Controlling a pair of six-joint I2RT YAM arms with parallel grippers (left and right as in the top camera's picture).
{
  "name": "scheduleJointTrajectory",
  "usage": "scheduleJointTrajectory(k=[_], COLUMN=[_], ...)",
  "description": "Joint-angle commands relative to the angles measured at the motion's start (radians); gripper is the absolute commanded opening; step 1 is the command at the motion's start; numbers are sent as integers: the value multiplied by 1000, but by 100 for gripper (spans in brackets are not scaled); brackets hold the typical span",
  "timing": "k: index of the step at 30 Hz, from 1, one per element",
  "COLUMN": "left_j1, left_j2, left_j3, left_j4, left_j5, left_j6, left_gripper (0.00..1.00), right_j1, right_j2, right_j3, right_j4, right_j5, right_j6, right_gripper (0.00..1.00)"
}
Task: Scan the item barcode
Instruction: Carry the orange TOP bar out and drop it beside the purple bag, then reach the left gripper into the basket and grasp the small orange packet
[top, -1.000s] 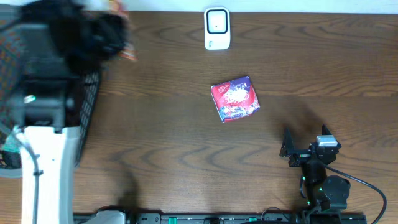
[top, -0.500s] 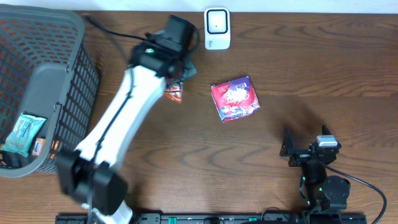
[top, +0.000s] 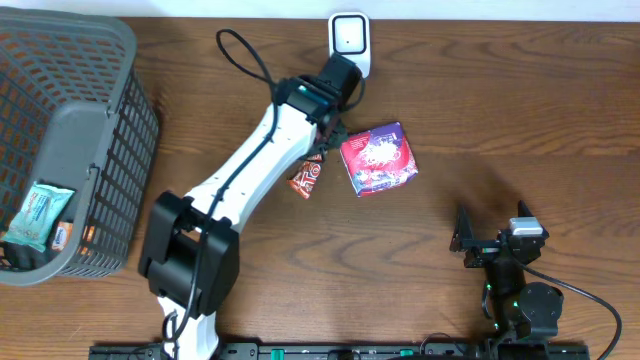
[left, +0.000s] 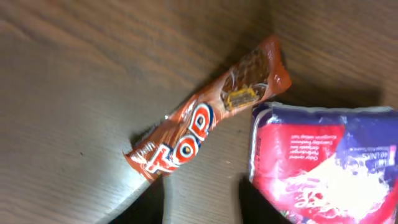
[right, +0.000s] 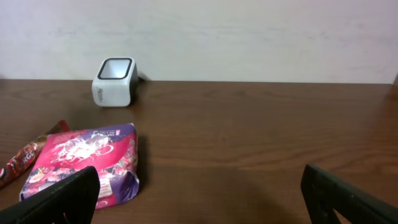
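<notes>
While left arm (top: 250, 165) reaches diagonally toward scanner (top: 349, 45), jaws spread near snack bar (top: 306, 178).

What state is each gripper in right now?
Left gripper: open, holding nothing; the snack bar lies on the table ahead of it.
Right gripper: open wide, holding nothing.

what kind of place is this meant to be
Most likely a mock shop checkout on a wooden table: a small white barcode scanner at the far edge, a grey shopping basket holding packets, and an orange snack bar and red bag lying near the scanner.
</notes>
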Motion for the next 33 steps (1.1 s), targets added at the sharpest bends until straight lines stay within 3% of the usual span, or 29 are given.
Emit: scheduleJointTrajectory(k=[1, 2, 3, 4, 8, 12, 19, 29, 33], left_j1=[69, 87, 132, 159, 315, 604, 991, 1078, 1078], left_j2=[-140, -169, -231, -266, -407, -525, -487, -351, -271], left_j3=[30, 30, 30, 30, 30, 30, -42, -208, -285], left_j4=[20, 29, 47, 56, 81, 90, 7, 7, 7], left_j5=[-24, -24, -26, -40, -181, -252, -251, -252, -253], left_j6=[192, 232, 306, 333, 354, 354, 259, 255, 181], left_gripper=[74, 77, 91, 99, 100, 100, 98, 98, 98], right_j1=[8, 8, 8, 8, 8, 8, 8, 8, 8], right_j2=[-5, -5, -5, -5, -5, -5, -5, -5, -5], right_j3=[-1, -1, -1, -1, -1, -1, -1, -1, -1], right_j4=[-4, -4, -4, -4, -4, -4, -4, -4, -4], right_j5=[-3, -3, -3, -3, -3, -3, -3, -3, -3], right_j6=[-11, -11, -11, -11, -11, -11, -11, -11, -11], right_gripper=[99, 99, 99, 99, 99, 99, 99, 99, 99])
